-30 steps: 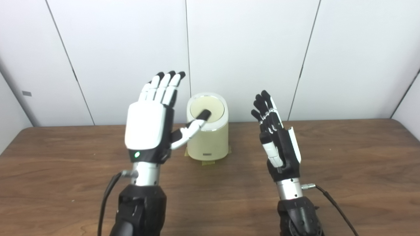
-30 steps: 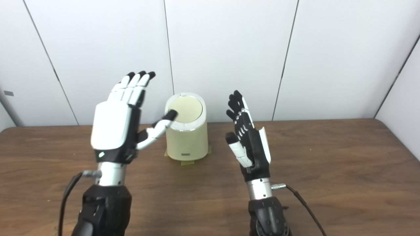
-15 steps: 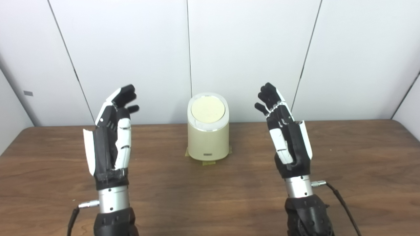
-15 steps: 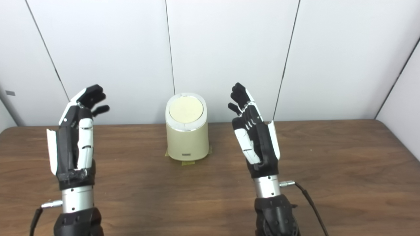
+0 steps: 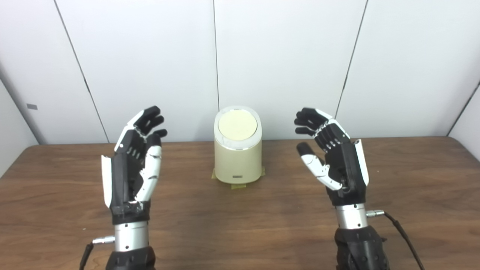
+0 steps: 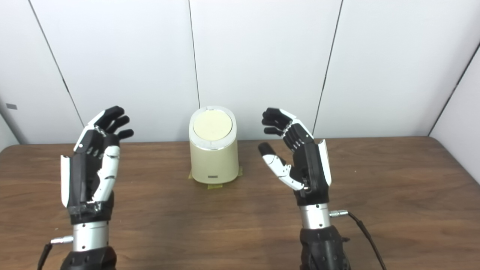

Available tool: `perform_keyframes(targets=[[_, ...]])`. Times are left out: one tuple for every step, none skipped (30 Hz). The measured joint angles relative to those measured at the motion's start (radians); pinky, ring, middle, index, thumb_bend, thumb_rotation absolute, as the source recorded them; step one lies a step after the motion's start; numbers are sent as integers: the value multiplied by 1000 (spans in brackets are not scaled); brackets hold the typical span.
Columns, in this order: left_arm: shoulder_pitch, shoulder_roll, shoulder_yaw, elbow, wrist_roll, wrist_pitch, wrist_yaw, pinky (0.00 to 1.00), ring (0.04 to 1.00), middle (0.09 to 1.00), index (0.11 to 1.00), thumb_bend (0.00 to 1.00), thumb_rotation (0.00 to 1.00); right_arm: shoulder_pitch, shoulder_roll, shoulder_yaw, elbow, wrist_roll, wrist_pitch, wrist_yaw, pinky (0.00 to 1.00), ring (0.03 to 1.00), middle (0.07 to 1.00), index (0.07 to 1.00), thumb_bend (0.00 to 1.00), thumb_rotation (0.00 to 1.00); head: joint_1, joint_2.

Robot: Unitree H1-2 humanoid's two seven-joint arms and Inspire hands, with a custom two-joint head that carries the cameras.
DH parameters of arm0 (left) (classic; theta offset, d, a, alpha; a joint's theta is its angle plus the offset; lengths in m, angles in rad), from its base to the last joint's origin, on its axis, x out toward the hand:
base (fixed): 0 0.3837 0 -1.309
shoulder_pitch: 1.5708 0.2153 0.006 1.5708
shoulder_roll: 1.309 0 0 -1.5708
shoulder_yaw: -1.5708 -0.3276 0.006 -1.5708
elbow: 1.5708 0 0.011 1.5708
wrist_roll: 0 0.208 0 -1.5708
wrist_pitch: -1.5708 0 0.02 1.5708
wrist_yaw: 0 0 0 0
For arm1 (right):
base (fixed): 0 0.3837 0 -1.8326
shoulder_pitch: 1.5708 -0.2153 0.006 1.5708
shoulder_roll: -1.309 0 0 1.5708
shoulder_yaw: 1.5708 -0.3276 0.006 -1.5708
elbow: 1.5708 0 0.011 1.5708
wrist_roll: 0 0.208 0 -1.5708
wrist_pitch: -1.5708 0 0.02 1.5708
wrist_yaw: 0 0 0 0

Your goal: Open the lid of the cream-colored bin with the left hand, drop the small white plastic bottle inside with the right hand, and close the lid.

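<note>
Table (image 5: 412, 180): dark wood grain, smooth, soft sheen. Bin (image 5: 237, 161): cream plastic, smooth, matt; lid (image 5: 237, 124) matt, paler glossy ring round it. Left hand (image 5: 132, 168), right hand (image 5: 337, 161): black and white hard plastic, glossy shells; wrists bare brushed metal. Wall (image 5: 285, 56): white panels, smooth, matt.

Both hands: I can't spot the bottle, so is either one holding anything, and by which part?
Nothing is held. The left hand and right hand are open, apart from the bin.
</note>
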Motion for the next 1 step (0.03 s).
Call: perform_keyframes(targets=[[6,-6,-2,0,7,-11,0,689,786,807,791,266,482,4,0,0,-3,-3,0,-1,653,705,726,709,341,377,2,-2]])
